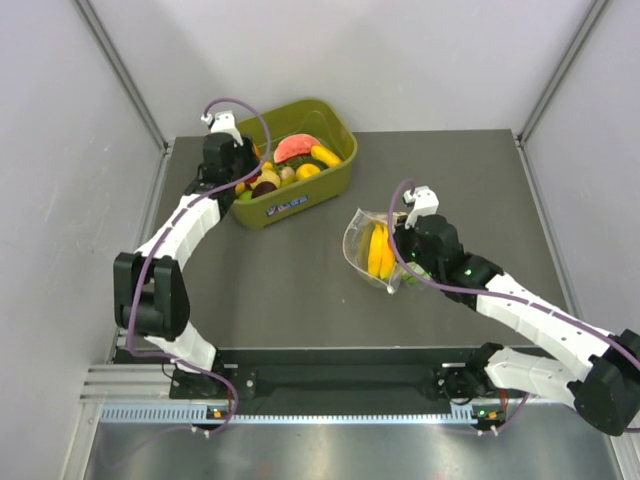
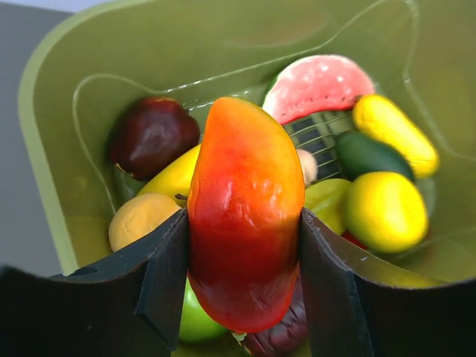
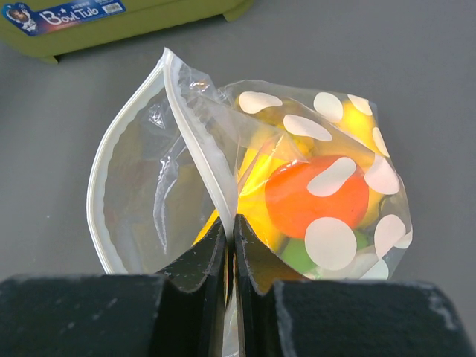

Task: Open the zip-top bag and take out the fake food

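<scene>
Left claw (image 2: 244,256): clenched on a red-orange piece (image 2: 242,193), held over the olive-green tub (image 2: 44,149).
Tub risk: the glossy piece could be squeezed out sideways and dropped onto the counter (image 1: 300,290).
Zip-top bag (image 3: 141,171): mouth open, right of the tub and apart from it, fake food (image 3: 312,197) inside.
Right claw (image 3: 230,249): pinched shut on one lip only, so the film could be pulled free and the mouth collapsed.

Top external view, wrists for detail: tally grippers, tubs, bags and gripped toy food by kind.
grippers: 2, left gripper and right gripper
olive-green tub: 1
zip-top bag: 1
gripped red-orange toy fruit: 1
Total: 5
</scene>
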### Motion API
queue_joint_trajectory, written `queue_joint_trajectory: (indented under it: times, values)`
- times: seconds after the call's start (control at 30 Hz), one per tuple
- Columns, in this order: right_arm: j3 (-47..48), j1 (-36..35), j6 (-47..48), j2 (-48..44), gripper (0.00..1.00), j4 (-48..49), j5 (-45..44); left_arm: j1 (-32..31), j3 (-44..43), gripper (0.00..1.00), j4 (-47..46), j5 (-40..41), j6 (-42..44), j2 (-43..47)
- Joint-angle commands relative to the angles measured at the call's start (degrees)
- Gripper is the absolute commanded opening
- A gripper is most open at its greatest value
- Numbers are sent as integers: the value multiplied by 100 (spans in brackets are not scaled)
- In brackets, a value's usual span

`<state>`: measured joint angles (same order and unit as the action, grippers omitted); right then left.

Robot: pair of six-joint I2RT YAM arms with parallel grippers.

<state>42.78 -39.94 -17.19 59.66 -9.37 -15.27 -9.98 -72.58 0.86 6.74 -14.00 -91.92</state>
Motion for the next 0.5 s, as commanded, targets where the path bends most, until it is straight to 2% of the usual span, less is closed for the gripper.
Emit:
queue_joint_trajectory:
  times: [0.0, 0.03, 0.07, 0.37, 0.47]
  values:
    - [-7, 83, -65, -104, 7, 181, 33, 40, -380, 52, -359, 117, 73, -203]
    - [2, 83, -65, -95, 7, 181, 33, 40, -397, 94, -341, 99, 116, -238]
    - [2, 83, -65, -95, 7, 181, 24, 48, -398, 99, -341, 3, 152, -265]
    - [63, 83, -74, 46, 7, 225, 76, -4, 41, 99, -403, -471, 661, 278]
    - [72, 83, -74, 90, 7, 251, 94, -241, 225, 99, -289, -578, 1030, 603]
